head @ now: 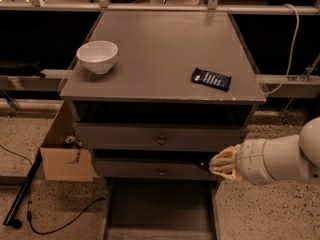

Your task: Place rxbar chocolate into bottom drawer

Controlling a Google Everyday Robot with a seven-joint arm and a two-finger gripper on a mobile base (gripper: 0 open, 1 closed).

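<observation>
Down at the lower right of the frame, the gripper (204,163) sits at the end of a thick white arm (282,158) that comes in from the right edge. A dark object pokes out of its cream-coloured fingers and lies against the right end of the dark gap between the two knobbed drawers. Whether the gripper is wide, narrow or closed, I cannot tell; the dark object is in its hold.

Just left of the tip runs the lower knobbed drawer (150,170), with the upper knobbed drawer (160,136) above it, both in the front of the grey cabinet (160,44). Below them, at bottom centre, the bottom drawer (160,206) stands pulled out toward the bottom edge of the frame, its dark inside showing between grey side walls.

Up on the cabinet's flat top, right of centre and near the front edge, the rxbar chocolate (211,78) lies flat, turned a little off square, well apart from the gripper and from the bottom drawer. Across the top, toward the upper left, a white bowl (97,55) stands upright near the left edge.

Left of the cabinet, a cardboard box (65,161) rests on the speckled floor, touching the cabinet's side. A black cable (60,224) curls over the floor at the lower left, and a white cable (294,39) hangs at the upper right.
</observation>
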